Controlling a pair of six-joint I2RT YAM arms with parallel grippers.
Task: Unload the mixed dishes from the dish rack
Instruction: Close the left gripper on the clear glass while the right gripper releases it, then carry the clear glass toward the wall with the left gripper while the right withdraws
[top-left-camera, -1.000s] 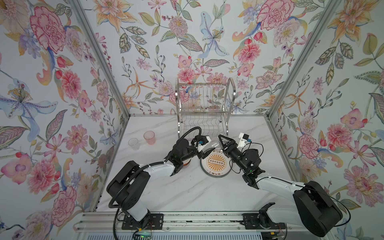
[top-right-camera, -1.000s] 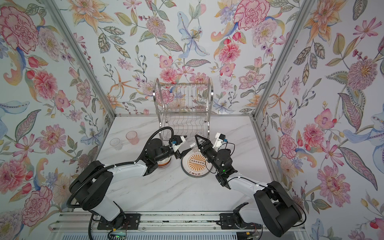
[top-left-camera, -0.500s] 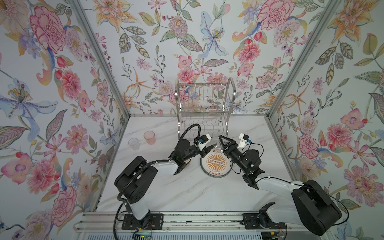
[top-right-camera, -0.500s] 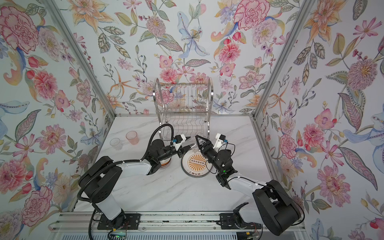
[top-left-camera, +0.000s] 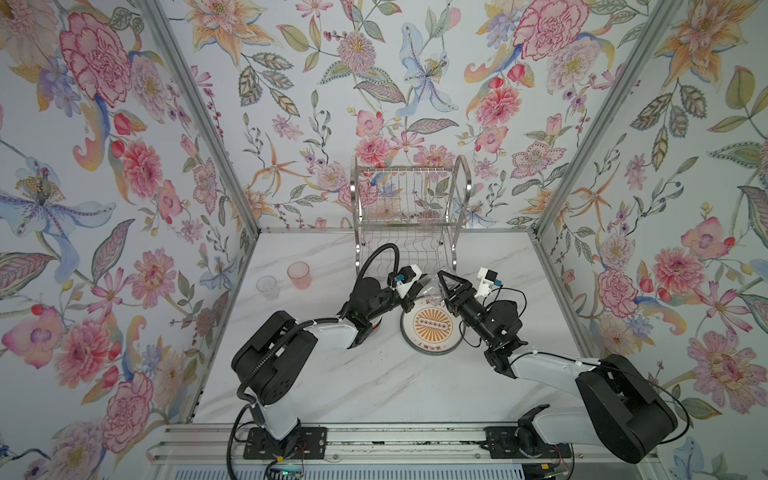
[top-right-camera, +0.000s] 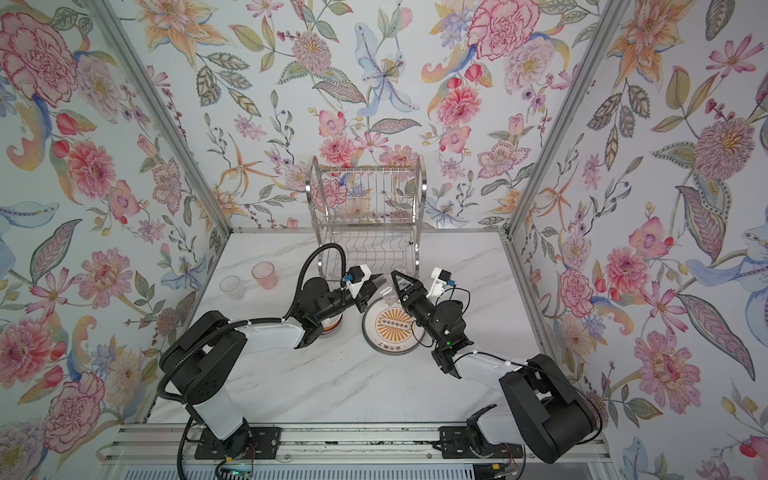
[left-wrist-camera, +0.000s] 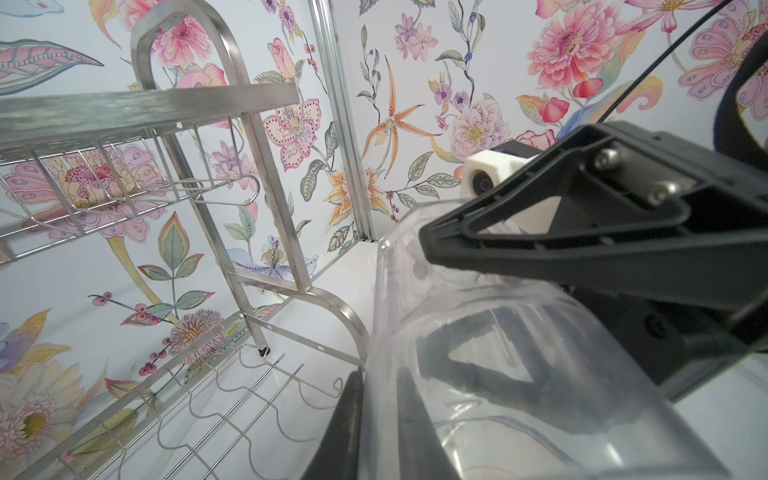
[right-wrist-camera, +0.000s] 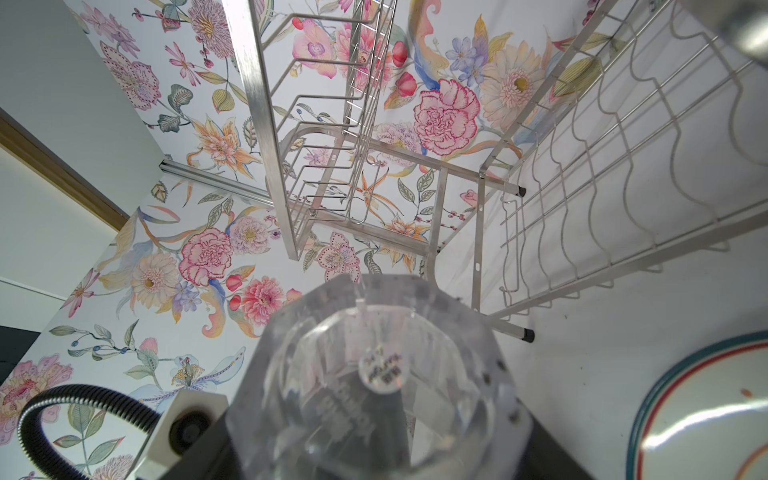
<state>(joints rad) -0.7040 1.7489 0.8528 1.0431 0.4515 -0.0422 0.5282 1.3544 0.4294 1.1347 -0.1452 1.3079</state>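
Clear-walled and tipped off upright, the held glass (top-left-camera: 432, 293) hangs in the air just in front of the dish rack (top-left-camera: 405, 216), by the right end of its lower shelf. The right gripper (top-left-camera: 439, 286) clamps across the glass's body: in the left wrist view one finger lies over it and the other shows through it. The left gripper (top-left-camera: 421, 286) has its fingers drawn nearly together on the glass's wall near the rim. Below the glass, the orange sunburst plate (top-left-camera: 432, 328) lies flat on the marble table (top-left-camera: 374, 386) in front of the rack. The pink glass (top-left-camera: 299, 274) and a second clear glass (top-left-camera: 267, 286) stand upright to the rack's left, the pink one nearer the rack.
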